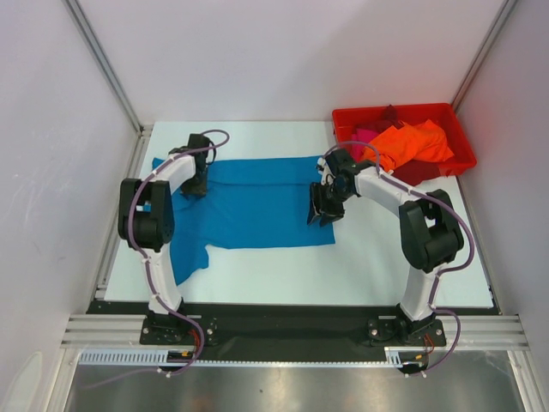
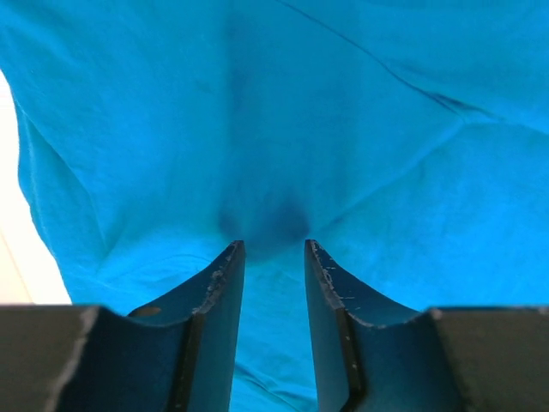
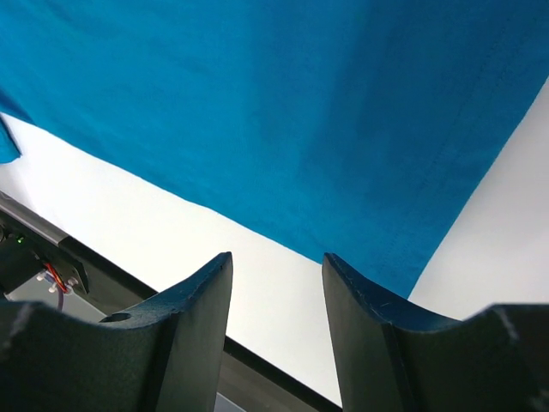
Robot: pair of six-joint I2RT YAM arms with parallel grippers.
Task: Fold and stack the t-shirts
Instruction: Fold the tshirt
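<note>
Cloth of the soft teal-blue short-sleeved t-shirt (image 1: pixel 257 206) lies flat mid-frame, long axis left to right. The left gripper (image 1: pixel 196 183), jaws slightly apart, sits over its upper-left end, perhaps touching; the right gripper (image 1: pixel 324 213), jaws apart and empty, hovers at its right hem.

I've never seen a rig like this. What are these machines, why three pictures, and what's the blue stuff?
Two robot arms, each ending in a two-finger gripper. The wide picture comes from a fixed camera above and behind them; the close-ups come from cameras on the wrists, looking past each gripper's fingers. The blue is a teal t-shirt spread on the white table. The left gripper is down at the cloth, the right gripper hangs over the shirt's edge; both are open, holding nothing. The red bin holds an orange shirt and a pink shirt.
</note>
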